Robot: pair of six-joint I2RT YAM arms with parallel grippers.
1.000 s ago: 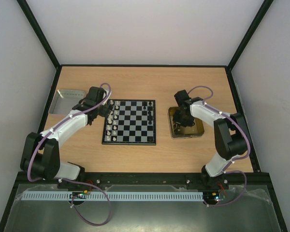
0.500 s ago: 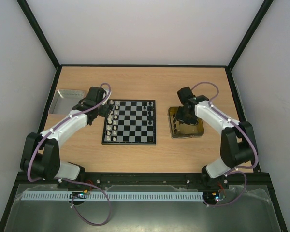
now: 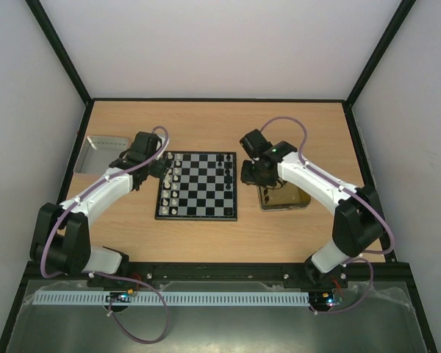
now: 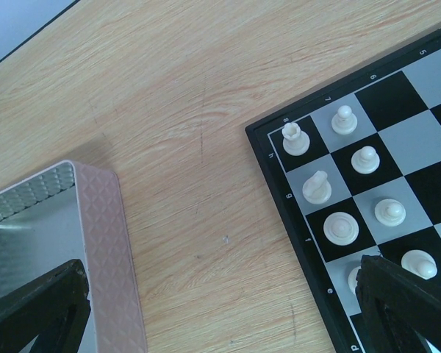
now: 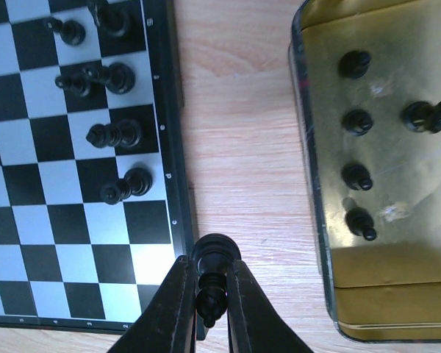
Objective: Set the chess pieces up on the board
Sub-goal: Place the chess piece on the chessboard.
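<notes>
I've got a black piece (image 5: 214, 254) clamped in the right gripper (image 5: 208, 283), just right of the board (image 5: 175, 132). Left gripper (image 4: 220, 309) fingers stand wide apart.

The top external camera looks down from high behind the near edge of the light wooden table (image 3: 206, 125), far enough to show all of it. The left wrist camera sits close over the left edge of the small black-and-white checkered board (image 4: 408, 140) and a shallow silver metal tray (image 4: 110, 250). The right wrist camera sits close over the board's right edge and a yellow-tinted shallow tray (image 5: 397, 287). All three views share the board.
</notes>
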